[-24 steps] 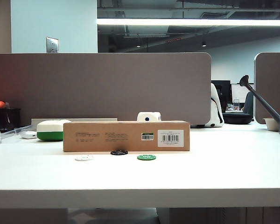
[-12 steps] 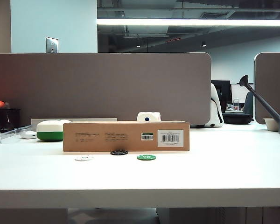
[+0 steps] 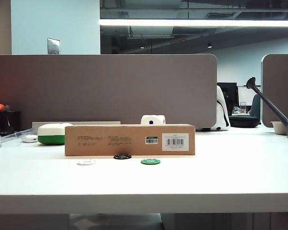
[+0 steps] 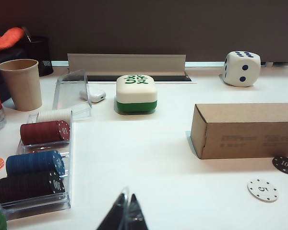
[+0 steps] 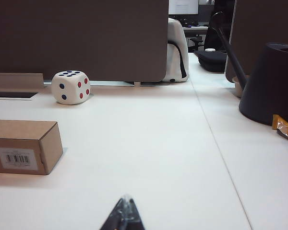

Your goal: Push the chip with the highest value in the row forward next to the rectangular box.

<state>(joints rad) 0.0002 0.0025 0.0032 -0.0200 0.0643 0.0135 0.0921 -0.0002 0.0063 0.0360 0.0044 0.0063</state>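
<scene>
Chip: black chip [image 3: 122, 156] marked 100 [image 4: 284, 165], lying flat on the counter [image 3: 230, 182], at the foot of the rectangular box [image 3: 129, 140]; from the exterior view I cannot tell whether it touches the box or sits just beside it.
Row: white chip [image 3: 86, 162] marked 5 [image 4: 262, 189] and green chip [image 3: 150, 161] lie nearer the counter's front edge; the black one lies between them but set forward toward the box.
Task state: judged from this layout, the push looks done or nearly done.
Left claw: [image 4: 125, 213] fingers pressed together, grasping nothing, held well above bare counter.
Right claw: [image 5: 124, 214] likewise clenched on nothing, over bare counter.
Chip relative to claws: well apart from both. In the left wrist view the 100 chip is far off to the side at the frame edge, in front of the box's long face; the right wrist view does not show it at all, only the box's barcode end [image 5: 24, 146].
Exterior view: neither arm appears.
Risk 1: a further push could slide the box itself, since the chip already sits at its face.
Risk 2: a claw sweeping across the counter could knock the 5 chip or the green chip out of line.
Risk 3: the left claw could clip the chip tray [image 4: 62, 143] beside it.
</scene>
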